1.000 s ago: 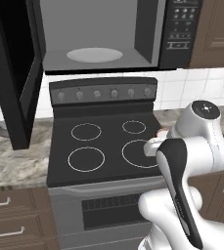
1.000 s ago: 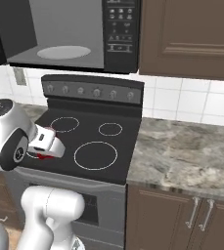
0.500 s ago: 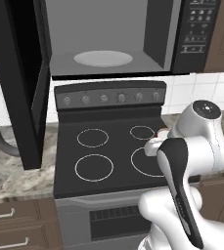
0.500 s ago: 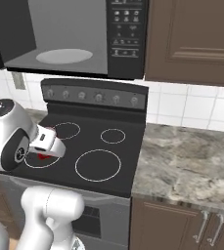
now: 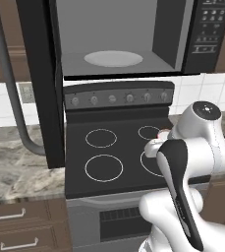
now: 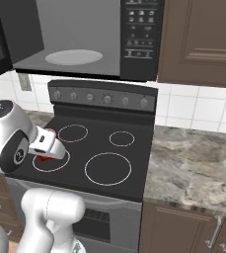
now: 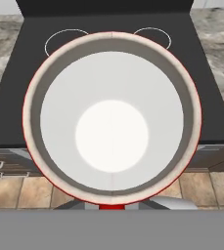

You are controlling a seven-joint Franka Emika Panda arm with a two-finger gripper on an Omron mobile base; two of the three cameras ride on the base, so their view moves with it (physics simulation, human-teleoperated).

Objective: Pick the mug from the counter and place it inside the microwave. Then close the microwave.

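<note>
We have the gripper (image 6: 46,152) pinched on the mug (image 7: 112,117), which hangs above the near side of the stove (image 5: 119,157), clear of the worktop (image 6: 193,163). Looking along the hand we stare straight into its white interior, so we judge it upright, sensible for carrying. The microwave (image 5: 202,34) sits above and farther back, its door (image 5: 38,88) swung wide to the left and its turntable (image 5: 113,58) bare, leaving us room to lift the mug in.
</note>
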